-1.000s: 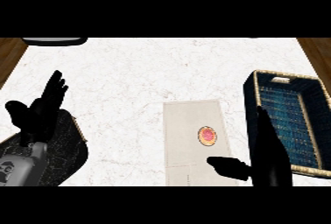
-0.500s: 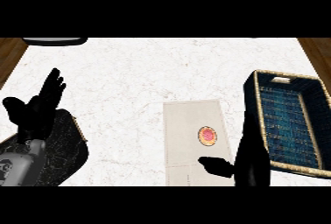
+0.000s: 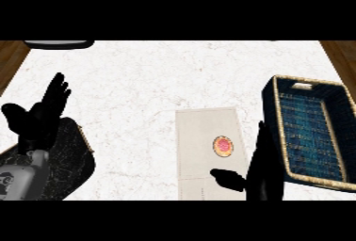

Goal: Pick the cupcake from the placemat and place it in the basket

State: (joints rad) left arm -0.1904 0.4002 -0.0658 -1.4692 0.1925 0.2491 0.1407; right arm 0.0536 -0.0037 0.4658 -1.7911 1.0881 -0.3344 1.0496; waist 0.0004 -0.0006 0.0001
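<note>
A cupcake is seen on the placemat; the right hand, fingers apparently straight, is held just beside it.

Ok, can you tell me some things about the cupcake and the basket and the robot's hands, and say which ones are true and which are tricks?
1. The cupcake sits on the placemat. True.
2. The cupcake is already in the basket. False: it is on the placemat, and the basket holds nothing that shows.
3. The right hand is between the cupcake and the basket. True.
4. The right hand is curled round the cupcake. False: its fingers are straight, beside the cupcake.
5. The left hand rests open at the view's left, fingers up. True.
6. The basket is left of the placemat. False: it is to the right.
</note>
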